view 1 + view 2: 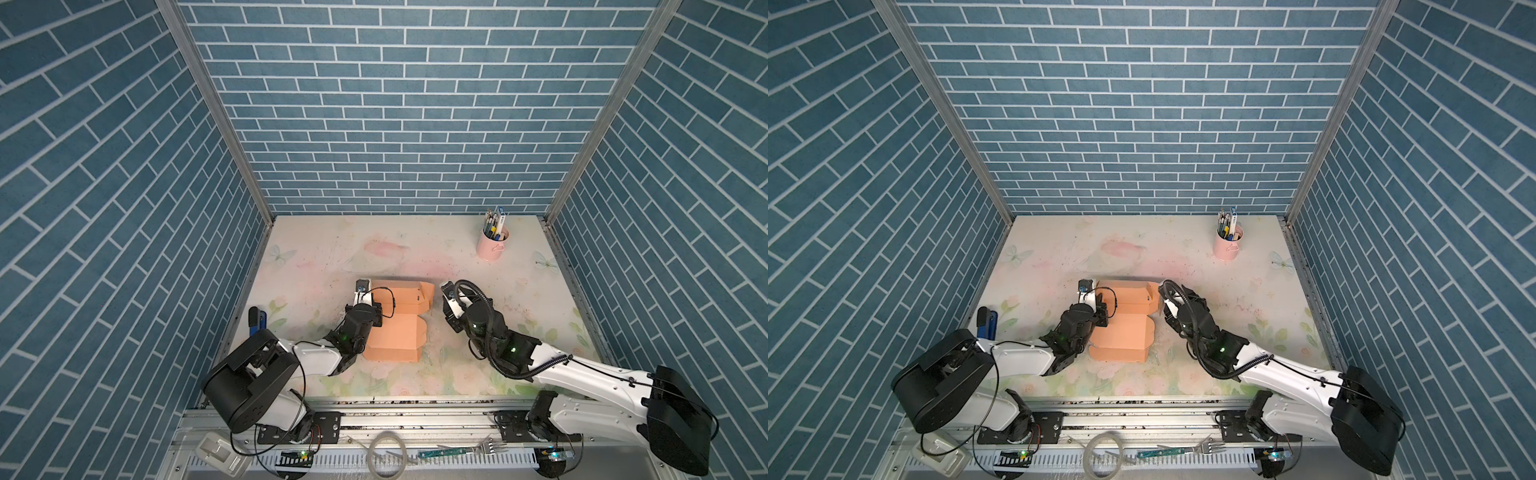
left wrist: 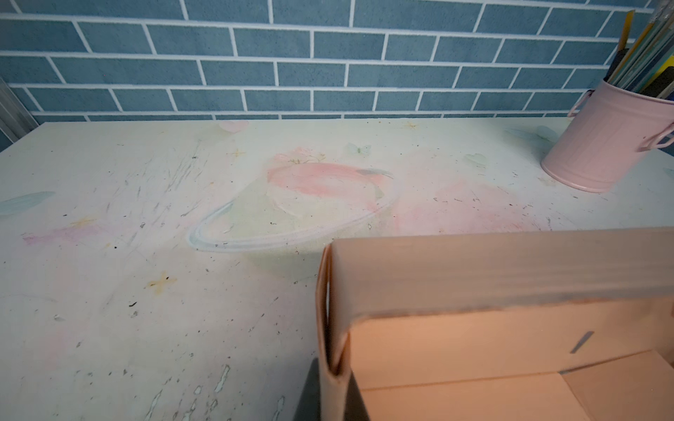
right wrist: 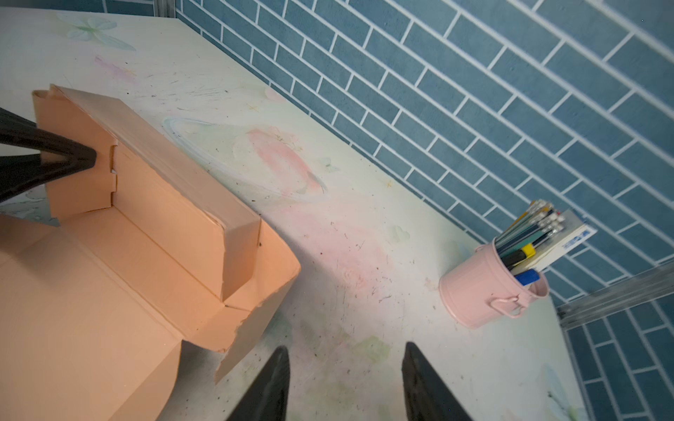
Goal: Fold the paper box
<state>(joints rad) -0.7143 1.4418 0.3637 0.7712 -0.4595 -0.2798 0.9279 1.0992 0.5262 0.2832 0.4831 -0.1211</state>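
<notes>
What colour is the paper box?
The paper box is plain peach-orange, with no print. It shows best in the right wrist view.

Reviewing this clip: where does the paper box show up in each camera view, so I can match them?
Top views: in both, the paper box lies just below picture centre.
Left wrist: the paper box is close up in the foreground, one wall raised.
Right wrist: close foreground, its open inside showing.
Shared landmark: the pink cup of pens, upright in all four.
</notes>
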